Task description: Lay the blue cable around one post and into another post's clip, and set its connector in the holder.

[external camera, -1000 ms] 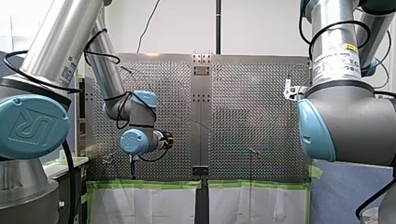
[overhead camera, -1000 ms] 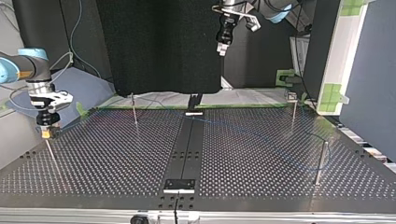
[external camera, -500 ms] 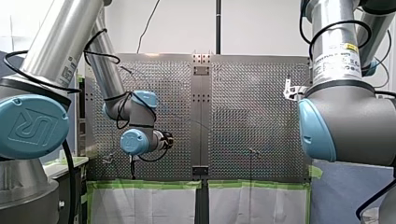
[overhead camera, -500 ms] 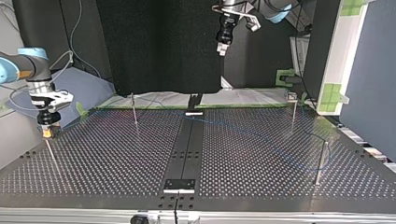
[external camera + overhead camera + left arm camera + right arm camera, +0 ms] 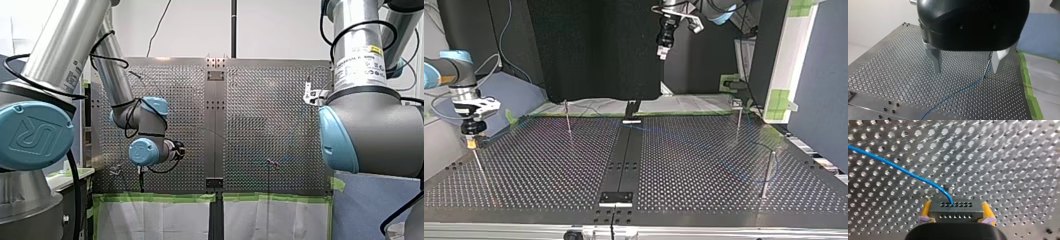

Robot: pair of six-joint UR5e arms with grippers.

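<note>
Left claw (image 5: 966,71): no real change in the last 1 s. It hangs high over the bench (image 5: 898,62) with its metal fingers (image 5: 935,60) spread wide and nothing between them. Cable (image 5: 968,87) lies slack on the bench far below it and runs to the foot of a post (image 5: 987,65) that sits close by 1 fingertip in that view. This arm is idle for now.

Right claw (image 5: 957,216): the only mover.
- In the top view it has crept up and outward a touch vs 0.5 s ago. The front view agrees: the wrist bracket (image 5: 313,94) has shifted slightly.
- Yellow pads (image 5: 926,210) are clamped on the connector (image 5: 956,207), 1 per side. The cable leaves the connector's face just ahead of the claw.
- In the top view a 2nd thin post (image 5: 480,167) stands right under the claw.

My read: the small lift takes up slack at the connector end, probably to clear that post's top. The connector is in the claw, so the holder step is not done.

Can't see:
- Left fingers don't show in the front view.
- The right claw is blocked by its own arm in the front view.
- The cable is too faint in the top view to trace, so I can't tell if it wraps any post.
- The clips are too small to make out.
- I can't tell which fixture is the holder.
</note>
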